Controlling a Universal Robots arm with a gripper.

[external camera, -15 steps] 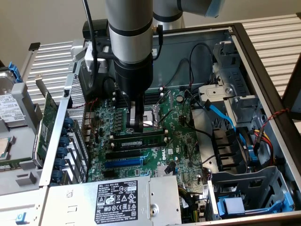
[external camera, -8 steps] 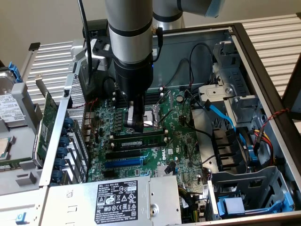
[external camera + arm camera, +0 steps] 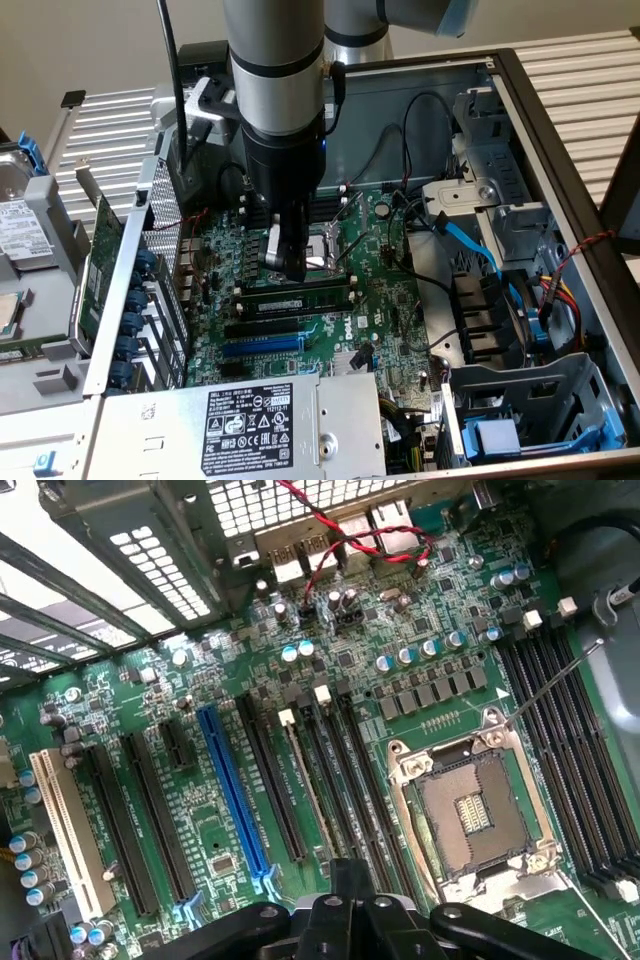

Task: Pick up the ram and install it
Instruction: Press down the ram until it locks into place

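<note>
The ram (image 3: 296, 296) was seen already lying along a memory slot near the middle of the motherboard (image 3: 300, 340), just beside the CPU socket (image 3: 322, 250). The pincer (image 3: 290, 272) was lowered right over it with its fingers closed up (nothing looked held between them). A stick like that would be judged light, stiff and fragile, so it's best taken by its long edges, never the chips.

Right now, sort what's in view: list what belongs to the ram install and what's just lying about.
Job in hand: gripper, shut, just above the ram; memory slots.
Lying about: CPU socket, power supply, blue cable, red-black wires.
</note>
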